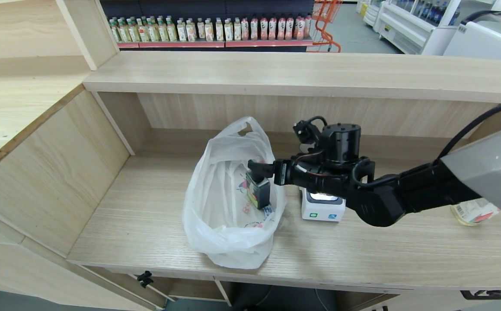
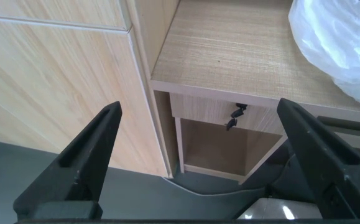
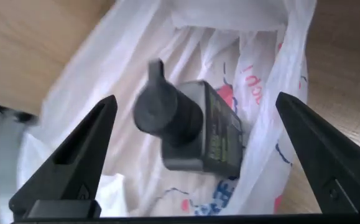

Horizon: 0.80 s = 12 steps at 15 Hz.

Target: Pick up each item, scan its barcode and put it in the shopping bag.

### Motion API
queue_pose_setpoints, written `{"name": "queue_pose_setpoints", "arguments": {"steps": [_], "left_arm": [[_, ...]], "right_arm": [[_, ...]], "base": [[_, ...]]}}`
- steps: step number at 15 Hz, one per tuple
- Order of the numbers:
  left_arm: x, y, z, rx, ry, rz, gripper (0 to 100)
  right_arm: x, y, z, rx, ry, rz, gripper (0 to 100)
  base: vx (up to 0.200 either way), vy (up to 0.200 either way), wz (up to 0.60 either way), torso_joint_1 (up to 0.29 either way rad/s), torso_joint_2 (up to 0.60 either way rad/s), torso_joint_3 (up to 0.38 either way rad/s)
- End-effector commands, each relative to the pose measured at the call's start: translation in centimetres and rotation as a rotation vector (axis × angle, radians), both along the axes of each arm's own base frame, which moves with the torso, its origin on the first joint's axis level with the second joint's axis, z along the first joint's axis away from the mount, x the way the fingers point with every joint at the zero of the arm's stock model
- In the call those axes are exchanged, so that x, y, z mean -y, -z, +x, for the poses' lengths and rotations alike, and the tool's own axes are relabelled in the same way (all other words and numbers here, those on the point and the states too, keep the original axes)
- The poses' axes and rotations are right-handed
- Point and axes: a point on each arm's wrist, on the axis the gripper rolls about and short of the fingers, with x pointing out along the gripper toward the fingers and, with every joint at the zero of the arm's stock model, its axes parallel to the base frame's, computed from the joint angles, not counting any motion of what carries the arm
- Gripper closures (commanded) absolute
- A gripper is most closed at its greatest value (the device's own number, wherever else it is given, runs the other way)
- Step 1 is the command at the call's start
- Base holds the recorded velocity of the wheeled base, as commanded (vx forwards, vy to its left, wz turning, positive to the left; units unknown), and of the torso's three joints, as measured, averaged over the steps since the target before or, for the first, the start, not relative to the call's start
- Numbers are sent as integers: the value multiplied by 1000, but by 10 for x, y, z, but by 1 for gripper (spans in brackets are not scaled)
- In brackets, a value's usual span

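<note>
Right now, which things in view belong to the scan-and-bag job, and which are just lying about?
Job:
- shopping bag
- dark bottle in the bag's mouth, under the open right claw
- white scanner beside the bag
- labelled item on the counter, at the right

Lying about:
- shelf bottles
- orange cart
- freezers

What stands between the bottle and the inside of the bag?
Nothing visible does. The bottle is already within the open mouth of the bag, just below the right end effector, whose fingers are apart. The scanner stands beside the bag, outside it and off the path.
</note>
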Motion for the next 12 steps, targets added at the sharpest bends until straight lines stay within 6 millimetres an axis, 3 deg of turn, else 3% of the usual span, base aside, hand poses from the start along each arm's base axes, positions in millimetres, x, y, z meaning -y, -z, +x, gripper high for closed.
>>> {"name": "queue_pose_setpoints", "arguments": {"steps": [1,2,4,5,6,7,8,12], "left_arm": [[0,0,0,0,0,0,0],[0,0,0,0,-2,0,0],[0,0,0,0,-2,0,0],[0,0,0,0,-2,0,0],[0,0,0,0,0,0,0],[0,0,0,0,0,0,0],[0,0,0,0,0,0,0],[0,0,0,0,0,0,0]], "right_arm": [[21,-51,-22,-7,24,150,0],[33,-63,-32,-13,35,177,0],[72,-82,-71,-21,70,172,0],[101,-94,-103,-17,96,171,0],[109,-96,-112,-22,110,164,0],[143,-95,-140,-10,187,23,0],[163,-89,-158,24,243,-107,0],[188,-80,-202,95,416,-221,0]], "base": [[0,0,0,0,0,0],[0,0,0,0,0,0],[0,0,0,0,0,0],[0,0,0,0,0,0],[0,0,0,0,0,0],[0,0,0,0,0,0],[0,0,0,0,0,0],[0,0,0,0,0,0]]}}
